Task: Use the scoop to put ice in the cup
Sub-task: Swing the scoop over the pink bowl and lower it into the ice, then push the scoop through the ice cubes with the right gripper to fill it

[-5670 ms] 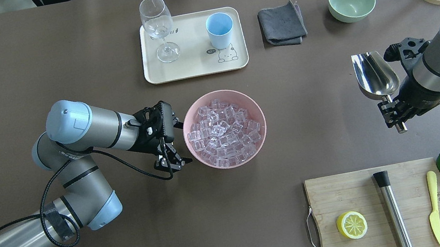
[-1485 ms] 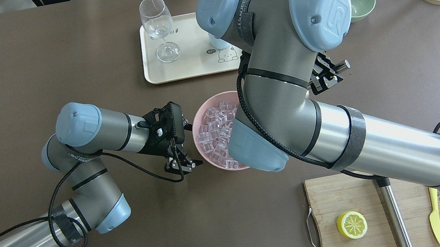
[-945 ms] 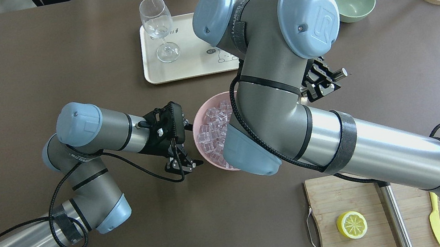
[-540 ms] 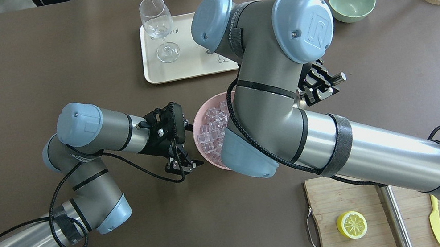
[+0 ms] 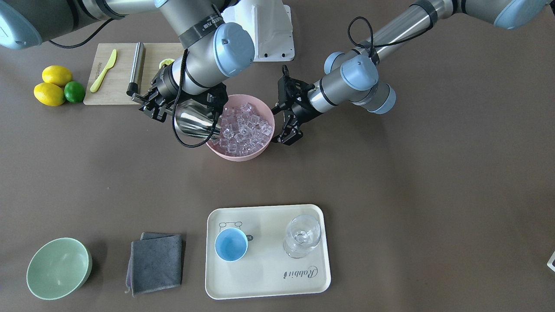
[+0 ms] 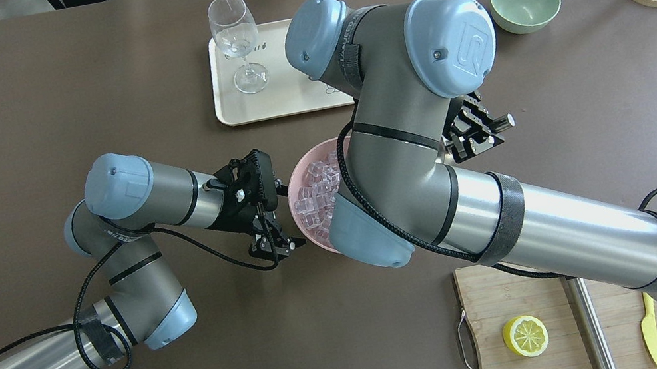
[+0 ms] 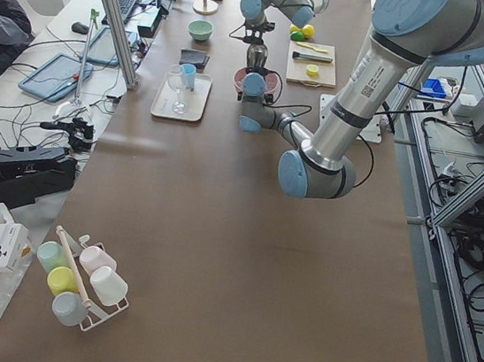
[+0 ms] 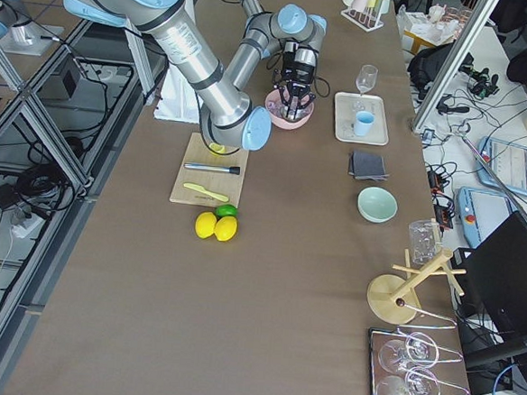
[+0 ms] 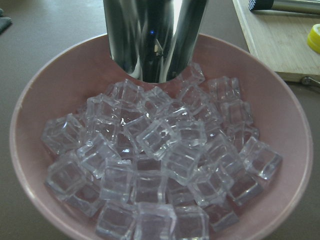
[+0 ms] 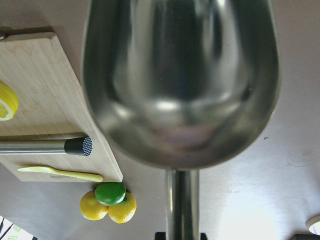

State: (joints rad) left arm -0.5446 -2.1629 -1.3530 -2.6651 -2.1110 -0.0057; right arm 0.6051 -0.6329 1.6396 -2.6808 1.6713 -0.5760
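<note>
Where the right arm [image 5: 204, 65] bends over the pink bowl [image 5: 243, 157], the right gripper [image 5: 149, 104] is clamped on the handle of the scoop [image 5: 195, 123]. In the front-facing view the scoop lies tilted, with its handle toward 10 o'clock and its mouth toward 4 o'clock. Its mouth crosses the bowl's 9 o'clock rim. The left wrist view shows the scoop's lip meeting the top cubes of the ice [image 5: 243, 128], which is heaped in the bowl.

The left gripper [image 5: 288, 139] sits at the bowl's 3 o'clock, just beside the rim, with its jaws apart. Whether a finger touches the rim cannot be told.

The cup [image 5: 231, 244] stands upright on the tray [image 5: 269, 279], at 6 o'clock from the bowl and well apart from it, its blue inside in plain view. The glass [image 5: 302, 236] stands on the same tray at the cup's 3 o'clock. In the overhead view the right arm hides the cup.

At the tray's 9 o'clock lies the cloth [image 5: 156, 262], and farther that way the green bowl [image 5: 58, 268]. The board [image 5: 117, 93], at the pink bowl's 10 o'clock, carries the cylinder [image 5: 137, 65] and the knife [image 5: 104, 69]. The lemons [image 5: 49, 94] and the lime [image 5: 74, 92] sit close together at its 9 o'clock.
</note>
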